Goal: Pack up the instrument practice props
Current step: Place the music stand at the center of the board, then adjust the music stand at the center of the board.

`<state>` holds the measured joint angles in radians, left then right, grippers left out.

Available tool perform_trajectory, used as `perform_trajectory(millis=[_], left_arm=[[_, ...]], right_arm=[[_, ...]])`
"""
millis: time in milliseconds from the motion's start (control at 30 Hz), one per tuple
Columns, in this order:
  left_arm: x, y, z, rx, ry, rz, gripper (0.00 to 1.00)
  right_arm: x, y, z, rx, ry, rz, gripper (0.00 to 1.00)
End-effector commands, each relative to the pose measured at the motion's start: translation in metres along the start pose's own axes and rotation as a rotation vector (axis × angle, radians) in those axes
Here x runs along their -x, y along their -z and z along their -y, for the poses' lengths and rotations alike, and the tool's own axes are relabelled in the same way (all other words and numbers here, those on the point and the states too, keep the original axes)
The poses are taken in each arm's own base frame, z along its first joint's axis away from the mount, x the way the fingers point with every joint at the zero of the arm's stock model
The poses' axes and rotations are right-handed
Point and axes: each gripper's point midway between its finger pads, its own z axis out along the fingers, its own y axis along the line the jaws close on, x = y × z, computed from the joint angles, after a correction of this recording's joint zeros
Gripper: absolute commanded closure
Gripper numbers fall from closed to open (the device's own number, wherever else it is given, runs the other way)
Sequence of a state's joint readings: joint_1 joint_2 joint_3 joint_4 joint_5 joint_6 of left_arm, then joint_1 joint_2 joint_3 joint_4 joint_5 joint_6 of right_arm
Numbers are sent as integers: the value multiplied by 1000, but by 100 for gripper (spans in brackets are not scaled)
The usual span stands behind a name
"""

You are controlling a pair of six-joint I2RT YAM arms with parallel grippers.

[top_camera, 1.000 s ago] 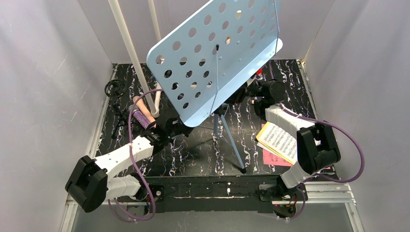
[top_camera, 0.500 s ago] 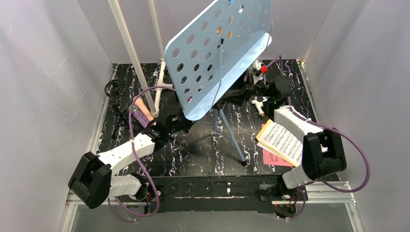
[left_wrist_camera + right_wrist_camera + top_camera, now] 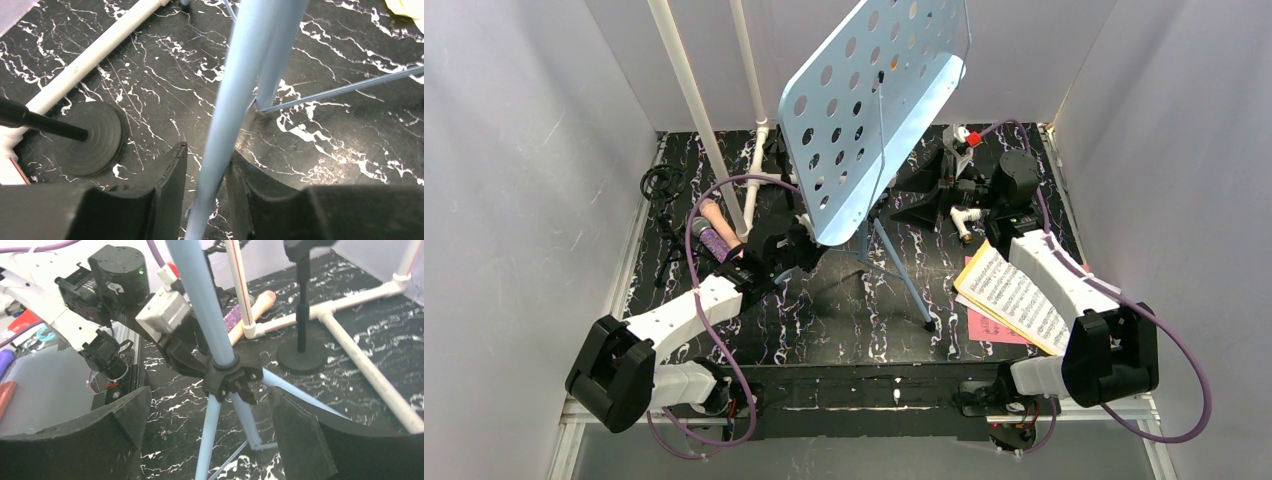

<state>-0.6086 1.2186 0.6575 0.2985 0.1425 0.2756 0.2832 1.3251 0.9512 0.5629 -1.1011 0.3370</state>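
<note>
The light-blue perforated music rack (image 3: pixel 874 100) stands tilted on its light-blue tripod stand (image 3: pixel 220 365) in the middle of the mat. My left gripper (image 3: pixel 802 250) (image 3: pixel 207 152) is open a little. One stand tube (image 3: pixel 235 100) passes between its fingers, touching the right one, with a gap at the left one. My right gripper (image 3: pixel 921 207) (image 3: pixel 210 440) is wide open and points at the stand from the right with nothing between its fingers. A pink microphone (image 3: pixel 712 214) and a glittery purple microphone (image 3: pixel 717 243) lie at the left. White and pink sheet-music pages (image 3: pixel 1009 290) lie under my right arm.
A white pipe frame (image 3: pixel 694 110) rises at the back left, its base tubes (image 3: pixel 360 355) lying on the mat. A round-base mic mount (image 3: pixel 95 137) stands beside it, and a black tripod mount (image 3: pixel 662 185) lies at the far left. Walls close in three sides.
The rack has swung up and turned toward the back. My right gripper opened wide and let go of the stand as its arm drew back. My left gripper's jaws loosened around the tube.
</note>
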Motion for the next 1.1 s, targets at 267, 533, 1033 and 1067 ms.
perform_trajectory(millis=[267,533,1033,1067], left_arm=[[34,38,-1,32,293,113,2],[36,93,29,-8,734,81,2],[68,83,100,81,1039,114,2],[72,79,103,115,1043,119,2]], right_arm=[[-26,19,1,-127,-226,-10,4],[-52,45,9,-216,-214,-36,2],[-75,85,33,-368,-242,2,2],[-75,87,35,-377,-245,4,1]])
